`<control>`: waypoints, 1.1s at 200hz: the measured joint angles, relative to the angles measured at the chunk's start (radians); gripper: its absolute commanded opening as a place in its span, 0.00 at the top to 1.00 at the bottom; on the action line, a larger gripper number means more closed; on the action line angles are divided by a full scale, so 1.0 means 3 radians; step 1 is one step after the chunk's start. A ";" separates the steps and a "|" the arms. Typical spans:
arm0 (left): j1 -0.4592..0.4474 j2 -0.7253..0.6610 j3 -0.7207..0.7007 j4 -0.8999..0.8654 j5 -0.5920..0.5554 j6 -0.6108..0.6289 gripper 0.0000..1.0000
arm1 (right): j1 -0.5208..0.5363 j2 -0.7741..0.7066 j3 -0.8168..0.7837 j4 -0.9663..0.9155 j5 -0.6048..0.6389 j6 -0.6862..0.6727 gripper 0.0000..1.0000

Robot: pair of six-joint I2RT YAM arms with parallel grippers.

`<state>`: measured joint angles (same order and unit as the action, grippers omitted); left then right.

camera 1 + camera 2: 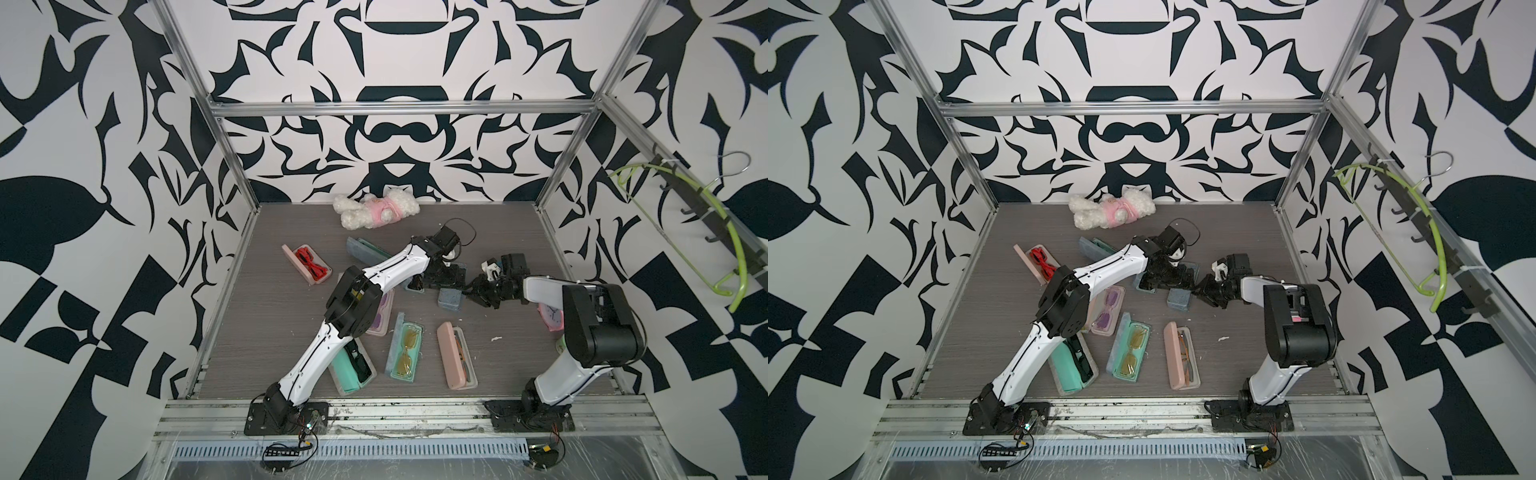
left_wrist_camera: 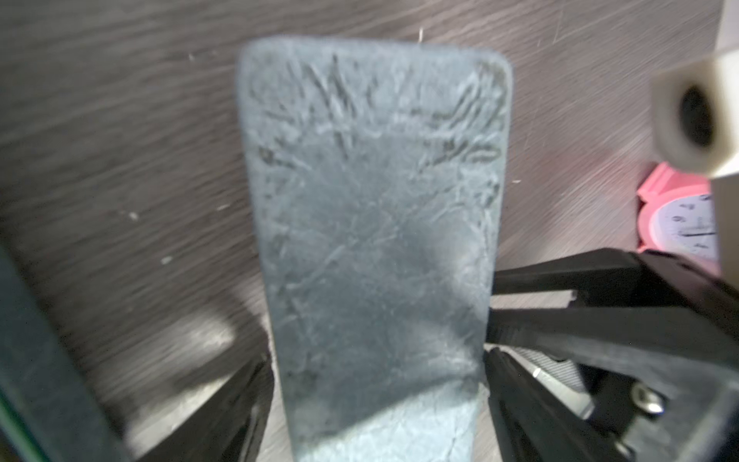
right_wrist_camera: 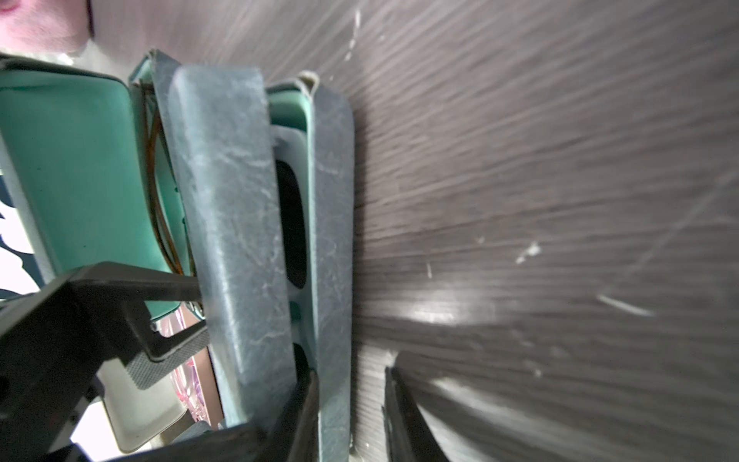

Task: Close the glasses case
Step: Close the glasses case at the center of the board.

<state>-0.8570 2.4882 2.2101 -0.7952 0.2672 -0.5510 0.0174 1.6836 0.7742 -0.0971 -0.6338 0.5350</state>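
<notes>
The grey-blue glasses case (image 1: 449, 300) (image 1: 1179, 300) lies mid-table between both grippers. In the right wrist view its lid (image 3: 232, 240) stands slightly off the base (image 3: 332, 240), and teal lining and dark lenses show in the gap. My left gripper (image 2: 378, 360) is open and straddles the lid (image 2: 372, 208), with slivers of table showing beside each finger. My right gripper (image 3: 351, 374) is open. One of its fingers sits in the gap against the base's wall, and the other stands clear over the table. In a top view, the left gripper (image 1: 442, 276) and right gripper (image 1: 473, 291) meet at the case.
Several other open cases lie around: pink with red glasses (image 1: 307, 266), teal (image 1: 353, 370), blue with yellow glasses (image 1: 405, 351), pink (image 1: 455, 355), grey at the back (image 1: 365, 249). A plush toy (image 1: 376, 212) lies by the back wall. A pink clock (image 2: 676, 216) stands at the right.
</notes>
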 measured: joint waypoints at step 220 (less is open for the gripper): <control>-0.0003 0.0086 0.0179 0.0032 -0.0159 -0.0193 0.01 | -0.0479 -0.0699 0.0112 -0.0718 -0.0120 -0.0078 0.63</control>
<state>-0.8577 2.5141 2.2639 -0.7856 0.2195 -0.6090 -0.1265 1.4738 0.8078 -0.3126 -0.6697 0.5117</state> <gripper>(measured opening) 0.992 0.369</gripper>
